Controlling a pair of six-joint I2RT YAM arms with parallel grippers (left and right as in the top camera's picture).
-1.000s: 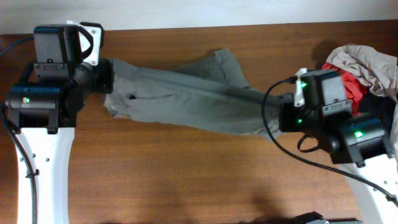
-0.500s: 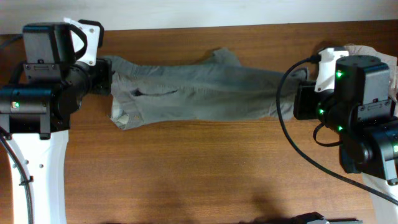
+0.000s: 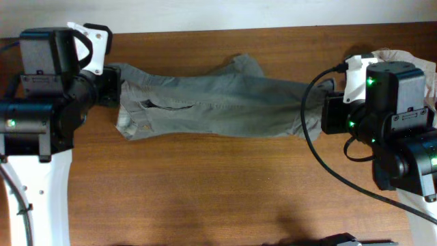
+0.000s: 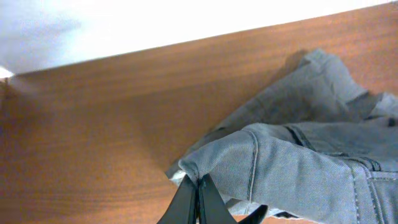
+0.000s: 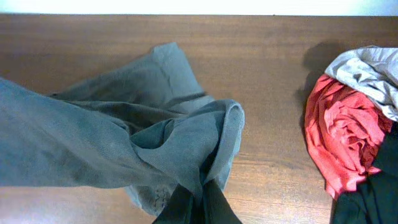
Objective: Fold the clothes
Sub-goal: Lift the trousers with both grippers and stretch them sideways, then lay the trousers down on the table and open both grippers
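Wood table [image 3: 205,198], pale wall along the 12 o'clock edge. Overhead view, left to right:

- 9 o'clock end: left claw [image 4: 198,190] has its fingers pinched together on a seamed corner of the grey-olive trousers [image 3: 218,109]. My left wrist view shows no gap between them. This is the wider end, with the pocket slit. The corner is high off the wood, with shadow under it.
- Middle: the trousers' long axis runs 9 to 3 o'clock across the far half of the table, pulled fairly straight between both claws. One loose flap [image 3: 242,65] bunches out toward 12 o'clock near mid-length, so it's not flat.
- 3 o'clock end: right claw [image 5: 200,196] is clamped on a gathered fold at the narrow leg end. The cloth is bunched there and I can't tell how many layers I hold.
- Further toward 3 o'clock is the pile: red garment [image 5: 339,134], beige-grey garment [image 5: 373,65] above it, black garment [image 5: 373,199] toward 6. It's near the leg end but apart from it.

Judgement: each claw holds one end, and neither is nearer the middle. The fold goes along the 9–3 axis, one end carried over to the other. Taking the right end to the left looks safer, since it moves away from the pile. The 12 o'clock flap wants flattening first.
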